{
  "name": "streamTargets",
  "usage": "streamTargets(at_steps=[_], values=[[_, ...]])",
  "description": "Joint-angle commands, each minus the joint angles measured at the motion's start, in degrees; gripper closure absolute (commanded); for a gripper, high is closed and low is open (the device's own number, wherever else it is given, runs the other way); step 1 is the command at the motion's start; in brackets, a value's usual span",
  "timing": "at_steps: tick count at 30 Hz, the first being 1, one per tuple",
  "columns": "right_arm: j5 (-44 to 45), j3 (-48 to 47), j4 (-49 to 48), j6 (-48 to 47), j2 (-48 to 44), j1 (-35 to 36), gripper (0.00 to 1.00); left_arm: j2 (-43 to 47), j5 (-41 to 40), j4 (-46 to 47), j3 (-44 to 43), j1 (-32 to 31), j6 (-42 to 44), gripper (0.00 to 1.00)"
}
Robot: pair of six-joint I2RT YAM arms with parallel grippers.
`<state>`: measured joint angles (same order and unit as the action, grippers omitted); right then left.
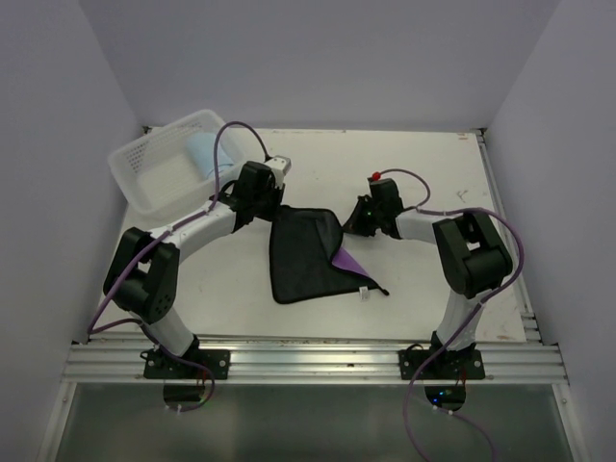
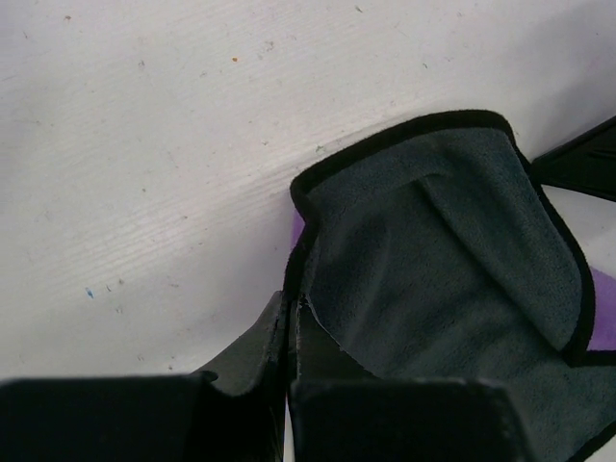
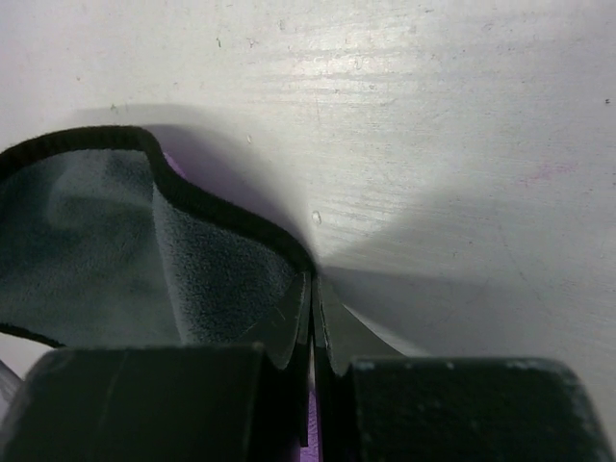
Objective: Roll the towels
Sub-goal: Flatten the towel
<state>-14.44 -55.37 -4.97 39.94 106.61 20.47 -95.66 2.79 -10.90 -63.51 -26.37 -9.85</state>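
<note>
The dark towel (image 1: 303, 258) is held by its two far corners in the middle of the white surface (image 1: 433, 289), and its black edge sags between them (purple shows underneath). The left tool (image 2: 290, 313) is pinched shut on one corner and the right tool (image 3: 313, 294) on the other. Bare room is left all around. The light blue towel (image 1: 200, 154) is kept in the basket (image 1: 135, 159) at the far left.

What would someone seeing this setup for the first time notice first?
The dark grey towel with a purple underside stands out most against the white table. It lies mid-table, and the left gripper and right gripper are each shut on one of its far corners. Next comes the white lattice basket at the far left corner, with a light blue towel inside.
</note>
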Motion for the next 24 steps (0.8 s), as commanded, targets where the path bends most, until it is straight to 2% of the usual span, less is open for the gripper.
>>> streamTargets(at_steps=[1,12,19,24], values=[[4.9,-2.3,7.3,-4.3,0.7,0.0,1.00,0.5,-1.6,0.3,-2.0,0.2,1.7,1.00],[12.8,-11.3,16.7,-13.3,-5.5,-0.3,1.00,0.3,-2.3,-2.4,-6.1,0.2,3.7,1.00],[14.3,-19.6,20.6,-20.5,-6.9,-0.5,1.00,-1.9,-1.4,-0.2,-8.7,0.1,4.7,1.00],[16.0,-25.0,23.6,-26.0,-8.1,-0.4,1.00,-1.3,-0.5,3.6,-7.1,0.2,3.7,1.00]])
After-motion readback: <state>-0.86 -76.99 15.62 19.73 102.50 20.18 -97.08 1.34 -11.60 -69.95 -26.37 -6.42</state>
